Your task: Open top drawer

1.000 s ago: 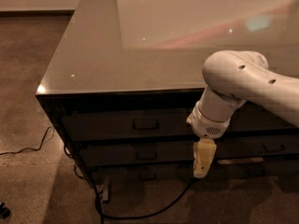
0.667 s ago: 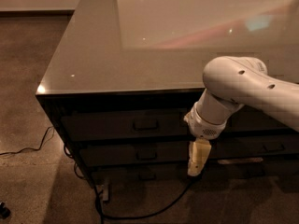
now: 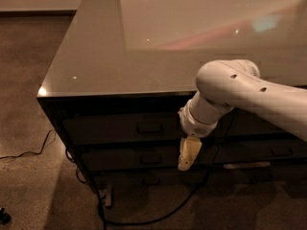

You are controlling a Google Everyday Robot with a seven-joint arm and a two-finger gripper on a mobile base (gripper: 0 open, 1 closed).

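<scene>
The top drawer point(image 3: 120, 128) is a wide dark front just under the counter's edge, closed, with a small rectangular loop handle point(image 3: 149, 128) at its middle. My gripper point(image 3: 187, 157) hangs from the white arm point(image 3: 240, 92), its yellowish fingers pointing down. It is to the right of the handle and a little lower, in front of the second drawer point(image 3: 144, 159). It holds nothing that I can see.
A glossy grey counter top point(image 3: 120, 47) covers the cabinet. More dark drawers point(image 3: 268, 150) of the other column are at the right. A black cable point(image 3: 144, 214) and a power strip point(image 3: 108, 198) lie on the speckled floor in front of the cabinet.
My gripper has moved left and slightly up, closer to the top drawer's handle. The drawer has not moved.
</scene>
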